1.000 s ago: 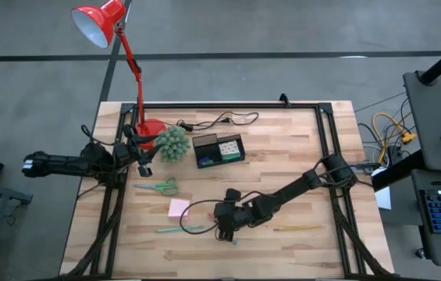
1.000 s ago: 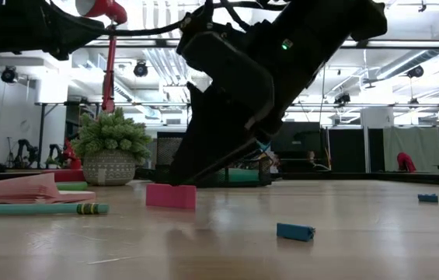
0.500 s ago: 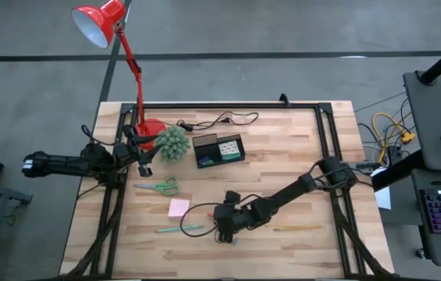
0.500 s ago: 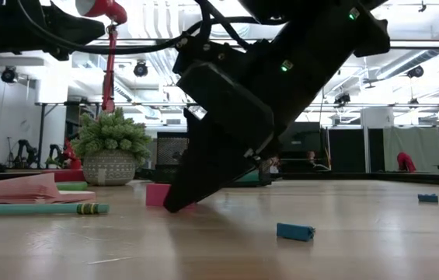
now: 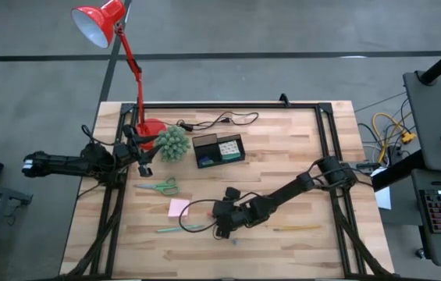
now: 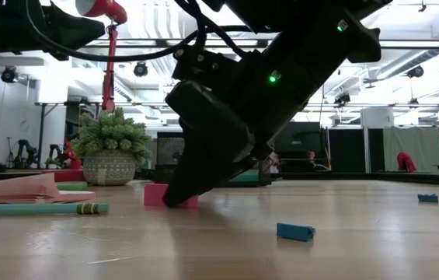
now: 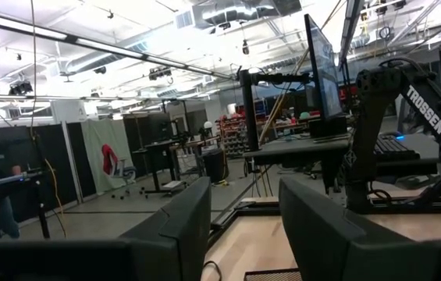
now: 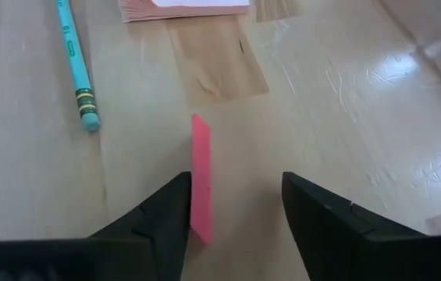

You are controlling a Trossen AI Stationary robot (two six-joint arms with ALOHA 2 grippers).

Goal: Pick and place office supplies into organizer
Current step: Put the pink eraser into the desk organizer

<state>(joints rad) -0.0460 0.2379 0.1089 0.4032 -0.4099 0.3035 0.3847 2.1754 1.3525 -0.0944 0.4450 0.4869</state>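
The right claw [image 8: 232, 211], fingers spread wide, straddles a small red eraser [image 8: 200, 176] on the counter [image 5: 282, 148], at 6 o'clock from the organizer [image 5: 218, 150]. The eraser sits against one finger, apparently; closing off-centre could tip or flick it. The left claw [image 7: 240, 226] waits open at 9 o'clock.

A small pink eraser [image 8: 200, 176] stands on edge on the counter [image 8: 321, 101]; a teal pencil [image 8: 75, 66] and pink sticky-note pad [image 8: 181, 9] lie beyond. The black organizer [image 5: 218, 150] sits well apart.
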